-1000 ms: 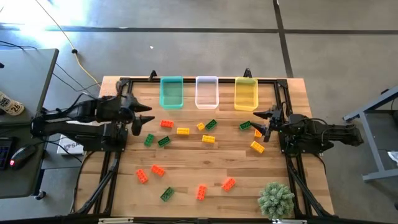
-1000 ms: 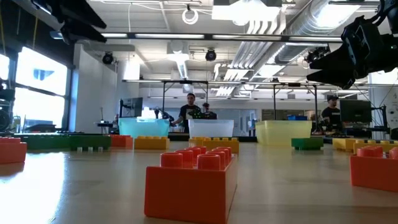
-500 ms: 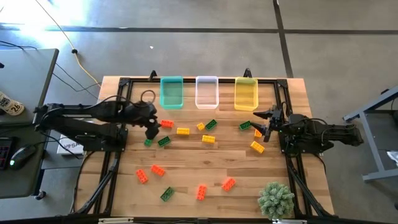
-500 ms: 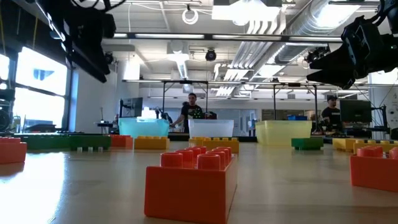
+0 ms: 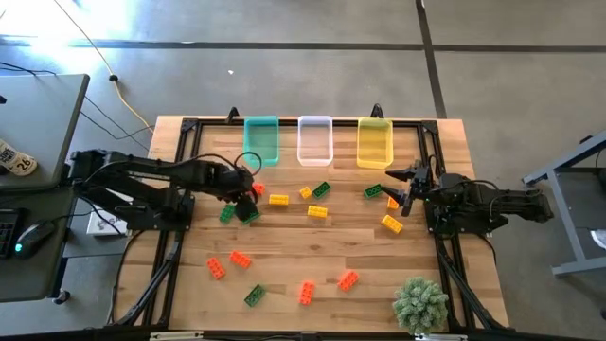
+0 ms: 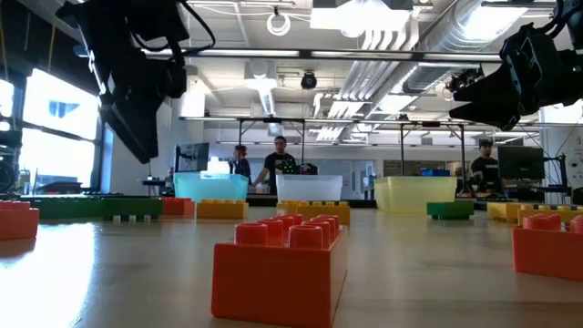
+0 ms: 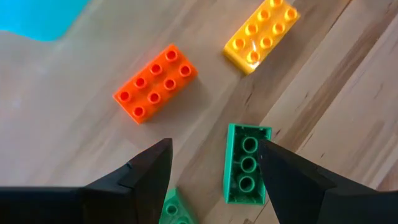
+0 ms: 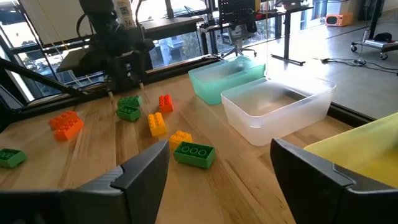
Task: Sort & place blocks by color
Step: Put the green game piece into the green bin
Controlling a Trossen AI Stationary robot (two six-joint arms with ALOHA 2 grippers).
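Note:
Green, yellow and orange blocks lie scattered on the wooden table. My left gripper hangs open above the table's left middle, pointing steeply down. Its wrist view shows the gripper over bare wood, with a green block next to one fingertip, a second green block low between the fingers, and an orange block and a yellow block beyond. My right gripper waits open at the right side, pointing level toward the left; it holds nothing.
Teal, clear and yellow bins stand in a row at the far edge. A fuzzy green plant sits at the near right corner. More blocks lie near the front edge. People stand in the room beyond the table.
My left gripper has come down, tipping from a shallow slant to pointing steeply down over the green and orange blocks. It has stayed open. No block has moved.

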